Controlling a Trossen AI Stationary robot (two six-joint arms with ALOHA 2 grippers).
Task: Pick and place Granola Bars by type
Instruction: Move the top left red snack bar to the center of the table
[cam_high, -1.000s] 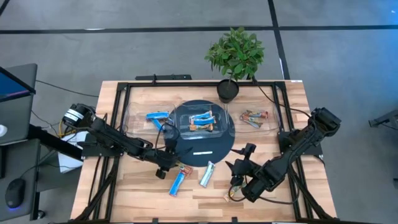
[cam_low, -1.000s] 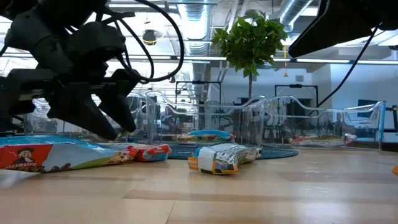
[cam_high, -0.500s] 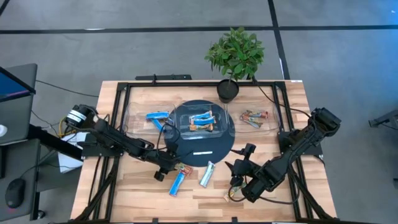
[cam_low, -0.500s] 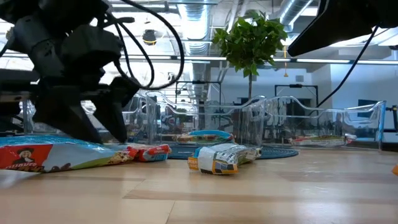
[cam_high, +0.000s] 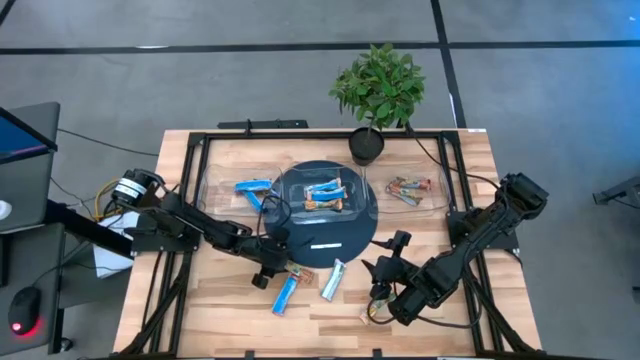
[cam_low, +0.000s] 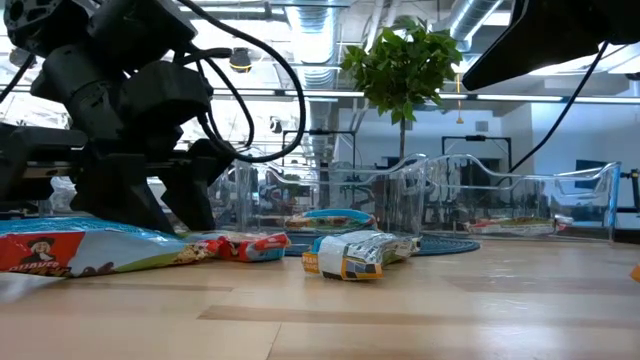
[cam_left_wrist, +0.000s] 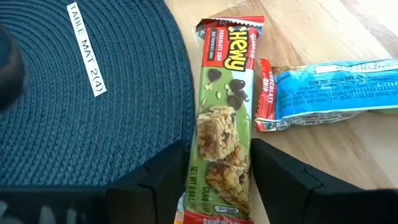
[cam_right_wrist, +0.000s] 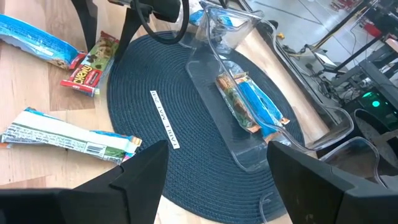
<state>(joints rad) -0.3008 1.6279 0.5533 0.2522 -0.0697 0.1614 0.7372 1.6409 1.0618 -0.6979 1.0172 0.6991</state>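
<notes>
While the right arm waited raised at the table's (cam_high: 470, 310) front right, its right gripper (cam_high: 385, 268) spread wide over bare wood, the left arm stretched flat across from the left edge. Left gripper (cam_high: 283, 270) was down at the dark round mat's (cam_high: 330, 250) front rim, fingers (cam_left_wrist: 158, 180) parted and straddling the red-green chewy bar (cam_left_wrist: 225, 130), not clamped on it. Blue bar (cam_left_wrist: 329, 93) lay just beside, touching its end. Silver-green bar (cam_high: 333, 279) sat nearby on the wood. Versus 1 s back, the gripper had dropped lower and shifted toward the chewy bar.
</notes>
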